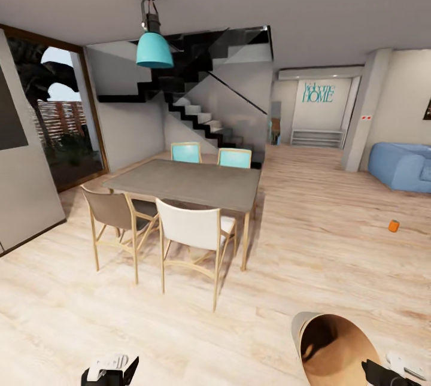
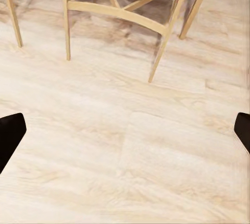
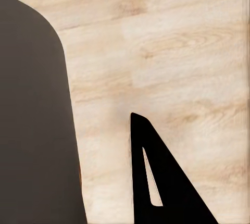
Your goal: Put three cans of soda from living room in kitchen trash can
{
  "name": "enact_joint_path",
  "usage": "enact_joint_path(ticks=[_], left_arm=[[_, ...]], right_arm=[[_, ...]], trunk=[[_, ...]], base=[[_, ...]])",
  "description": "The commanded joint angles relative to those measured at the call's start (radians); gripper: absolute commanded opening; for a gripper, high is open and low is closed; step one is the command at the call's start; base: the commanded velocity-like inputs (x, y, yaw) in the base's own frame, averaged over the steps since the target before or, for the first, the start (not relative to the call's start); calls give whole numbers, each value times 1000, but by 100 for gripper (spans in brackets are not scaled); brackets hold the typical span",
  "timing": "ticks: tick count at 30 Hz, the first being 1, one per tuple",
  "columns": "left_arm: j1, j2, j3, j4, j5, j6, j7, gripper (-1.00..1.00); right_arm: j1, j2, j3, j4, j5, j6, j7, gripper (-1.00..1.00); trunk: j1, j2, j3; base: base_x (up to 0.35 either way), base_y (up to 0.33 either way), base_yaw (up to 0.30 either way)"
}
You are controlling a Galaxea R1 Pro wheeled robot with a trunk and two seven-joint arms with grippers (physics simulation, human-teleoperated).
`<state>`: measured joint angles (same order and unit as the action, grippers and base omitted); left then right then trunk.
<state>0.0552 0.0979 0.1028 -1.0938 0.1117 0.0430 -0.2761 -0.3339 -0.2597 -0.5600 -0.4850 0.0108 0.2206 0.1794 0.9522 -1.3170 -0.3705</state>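
tash can (image 1: 335,347) held tilted by right gripper (image 1: 383,372), clamped on rim, low near floor. left gripper (image 2: 125,130) spread wide, empty. 1 orange soda can (image 1: 393,225) seen on floor near sofa (image 1: 398,166). risk: bin slipped from rim grip during drive.

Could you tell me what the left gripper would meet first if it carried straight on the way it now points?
Most likely the bare wood floor: in its wrist view the open left gripper faces planks alone. The chair legs stand farther ahead, off that line, though depth is hard to judge.
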Motion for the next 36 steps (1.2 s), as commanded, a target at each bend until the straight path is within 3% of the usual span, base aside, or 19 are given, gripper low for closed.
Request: enact_joint_path(ticks=[1,36], left_arm=[[0,0,0,0,0,0,0,100],[0,0,0,0,0,0,-2,100]], right_arm=[[-1,0,-2,-1,-6,0,0,-100],[-1,5,0,-1,-3,0,0,-100]], trunk=[[0,0,1],[0,0,38]], base=[[306,-138,-194],[258,-218,-182]])
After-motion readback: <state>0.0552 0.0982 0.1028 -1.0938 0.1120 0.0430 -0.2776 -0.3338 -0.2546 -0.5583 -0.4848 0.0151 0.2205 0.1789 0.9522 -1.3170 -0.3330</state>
